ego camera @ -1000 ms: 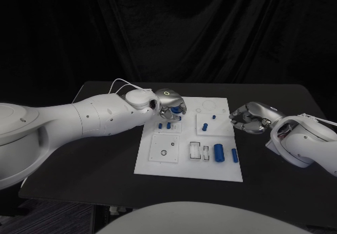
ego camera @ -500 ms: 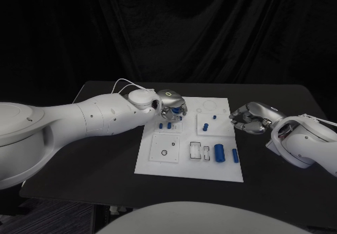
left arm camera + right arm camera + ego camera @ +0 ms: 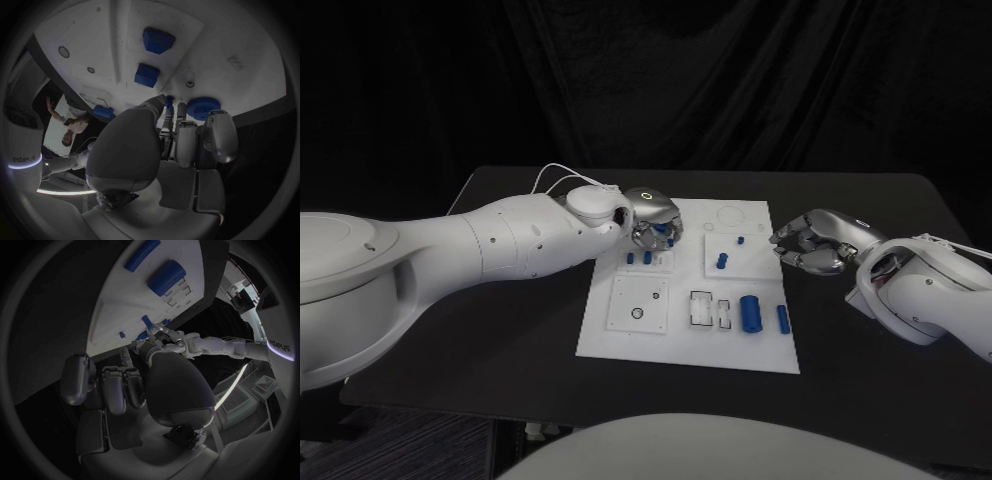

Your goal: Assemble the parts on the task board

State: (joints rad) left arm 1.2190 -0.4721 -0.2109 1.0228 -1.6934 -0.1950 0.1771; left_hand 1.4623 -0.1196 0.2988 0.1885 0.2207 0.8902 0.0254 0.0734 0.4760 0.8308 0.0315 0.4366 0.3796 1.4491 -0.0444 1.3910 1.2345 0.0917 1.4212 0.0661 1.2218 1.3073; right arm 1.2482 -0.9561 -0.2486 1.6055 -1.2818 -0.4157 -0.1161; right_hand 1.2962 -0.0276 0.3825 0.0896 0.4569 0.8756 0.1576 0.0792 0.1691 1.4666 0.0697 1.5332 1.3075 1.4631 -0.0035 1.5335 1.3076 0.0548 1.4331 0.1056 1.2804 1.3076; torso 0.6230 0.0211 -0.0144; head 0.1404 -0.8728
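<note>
Left hand point(image 3: 651, 216) lower, blue gear point(image 3: 201, 107) flat.

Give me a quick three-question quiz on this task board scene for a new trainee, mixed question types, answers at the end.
1. Multiple choice: the left silver hand is above which part of the white task board? A) its far left part; B) its near right corner; C) none, it is off the board.
2. True or false: the large blue cylinder lies on the board with neither hand touching it.
3. Fill in: the right silver hand is beside the board's ___ edge.
Key: 1 A; 2 true; 3 right.
</note>
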